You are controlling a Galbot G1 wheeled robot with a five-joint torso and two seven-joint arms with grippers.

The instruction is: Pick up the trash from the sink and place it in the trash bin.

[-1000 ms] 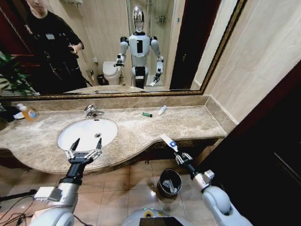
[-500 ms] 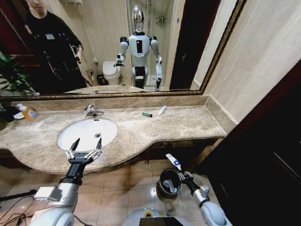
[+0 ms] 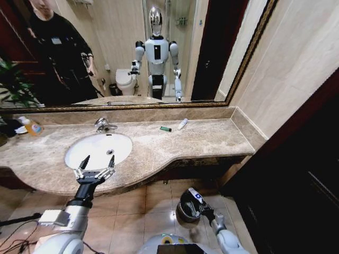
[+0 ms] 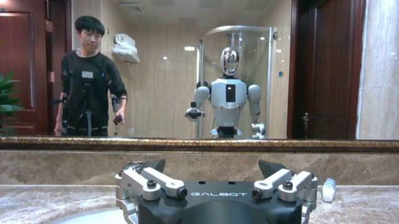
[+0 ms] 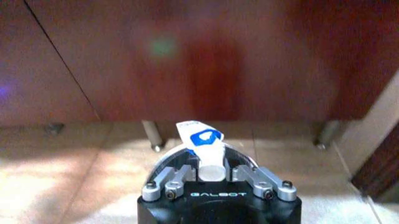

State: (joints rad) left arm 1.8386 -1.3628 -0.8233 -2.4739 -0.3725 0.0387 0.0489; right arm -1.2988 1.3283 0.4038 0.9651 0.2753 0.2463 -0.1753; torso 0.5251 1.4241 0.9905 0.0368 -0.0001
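The right tool (image 3: 201, 207) is clamped on a white sachet with a blue mark (image 3: 194, 194), low down near the floor and right at the rim of the small round shiny metal trash bin (image 3: 186, 210). In the right wrist view the tool (image 5: 211, 173) grips the sachet (image 5: 201, 140) by its lower end, and the blue-marked end sticks out past the fingers (image 5: 174, 176); the bin's rim curves just beyond the fingers, mostly covered by the tool's body. From the head camera, part of the bin's dark inside is hidden behind the sachet and the tool, so what lies in the bin is hard to make out.

The left tool (image 3: 95, 169) hovers with its fingers spread wide over the near edge of the oval white sink (image 3: 98, 148) in the beige-brown marble table (image 3: 180, 140). The left wrist view shows this tool (image 4: 215, 186) open, facing the mirror. On the table, behind and to the right of the sink, lie a tiny green piece (image 3: 166, 128) and a small white tube (image 3: 182, 124), well apart from the bin.

A second ago the right tool held the sachet up at the table's front edge, well above the bin; it has since dropped to the bin's rim. The left tool has not moved.
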